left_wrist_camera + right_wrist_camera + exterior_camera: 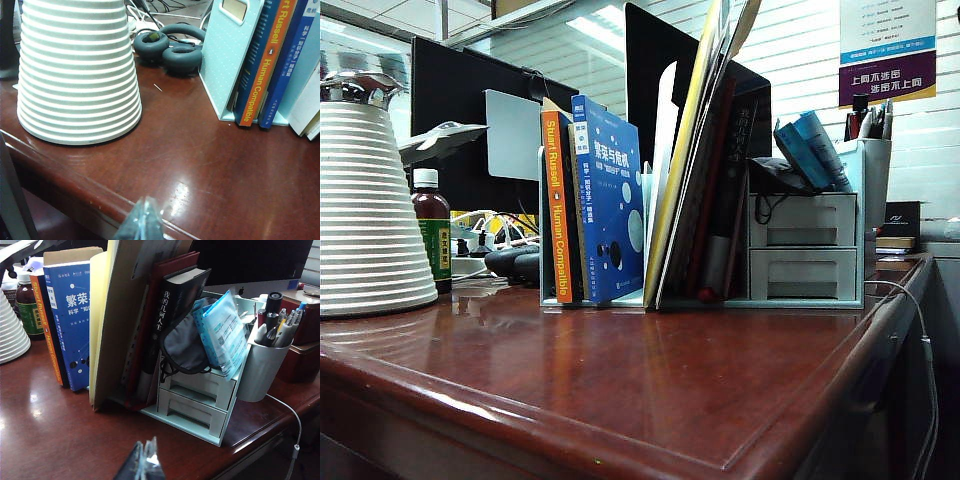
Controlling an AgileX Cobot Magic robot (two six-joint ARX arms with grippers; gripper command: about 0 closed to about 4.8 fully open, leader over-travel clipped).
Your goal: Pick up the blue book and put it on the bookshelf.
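Nearest to me, both grippers point nearly level, well above the front of the counter: the left gripper and the right gripper each have their fingers pressed together and carry nothing. Beyond them the blue book already stands upright in the bookshelf, cover out, touching the orange-spined Human Compatible book on one side, with tall yellow folders leaning just beside it on the other. I judge it a light, fairly stiff paperback with a glossy cover that could slip; I would pinch it across the top edge near the spine, where it flexes least. Further along, the grey two-drawer organizer has both drawers closed, with light-blue booklets and a dark pouch on top. The pen cup holds several pens.
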